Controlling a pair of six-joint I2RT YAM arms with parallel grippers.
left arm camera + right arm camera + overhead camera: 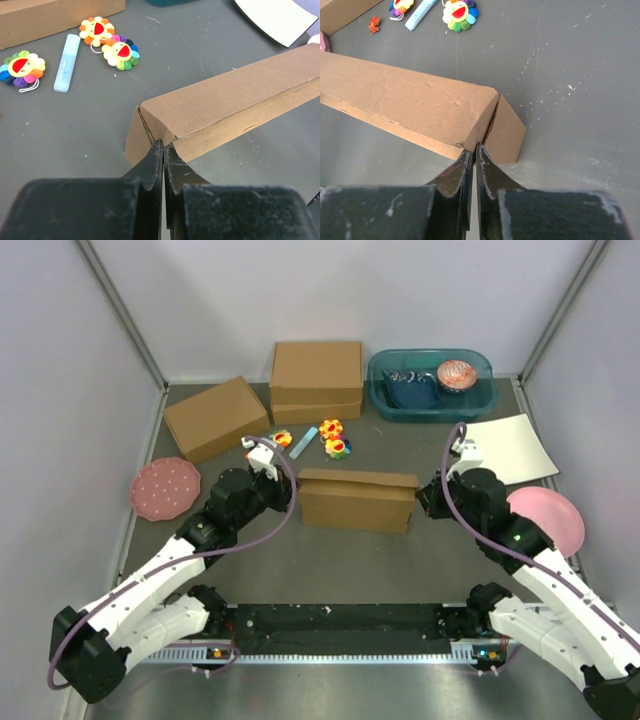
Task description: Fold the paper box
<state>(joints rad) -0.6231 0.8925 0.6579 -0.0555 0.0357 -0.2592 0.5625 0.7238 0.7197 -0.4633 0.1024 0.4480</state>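
left hand closed, tips against paper box end | right hand closed at other end | box brown, lid not fully shut

Open table in front of paper box, flower toys close behind it

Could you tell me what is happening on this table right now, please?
Two robot arms are working on the paper box, which stands in the middle of the table, already folded into a long shape, its lid not yet fully closed. The left gripper is shut with its tips at one end corner of the box, and the right gripper is shut at the opposite end. Whether either one pinches a cardboard edge is hard to tell. The flower toys lie behind the box, apart from it.
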